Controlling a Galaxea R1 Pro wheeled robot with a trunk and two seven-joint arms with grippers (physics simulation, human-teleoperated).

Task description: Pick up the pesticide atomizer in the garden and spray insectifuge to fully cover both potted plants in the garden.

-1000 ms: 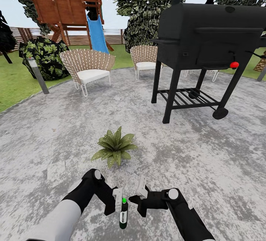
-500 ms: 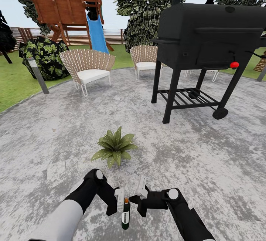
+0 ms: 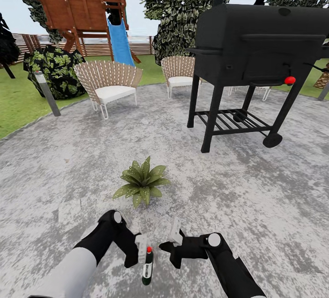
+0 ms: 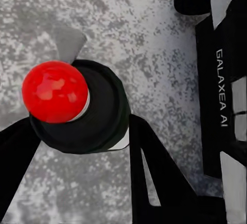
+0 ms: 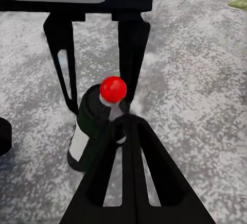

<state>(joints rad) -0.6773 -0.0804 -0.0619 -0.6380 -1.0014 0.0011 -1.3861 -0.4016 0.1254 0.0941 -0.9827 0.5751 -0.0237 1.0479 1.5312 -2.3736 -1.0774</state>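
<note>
The left gripper [image 3: 142, 248] pinches the pesticide atomizer [image 3: 147, 266] between its fingers and holds it upright, low over the patio [image 3: 256, 188]. The right gripper [image 3: 170, 240] is just beside it with its fingers closed, holding nothing. Farther back stands a big black grill [image 3: 256, 60], then a wooden play tower [image 3: 77, 5] with a blue slide [image 3: 119, 42], and two white chairs [image 3: 109, 85]. One potted plant [image 3: 142, 182] sits on the stone, near the grippers. The bottle has a red cap [image 4: 54, 91] and a white label.

Open patio [image 3: 256, 206] w/ plant [image 3: 142, 181] ahead, grill [image 3: 256, 60] beyond.
</note>
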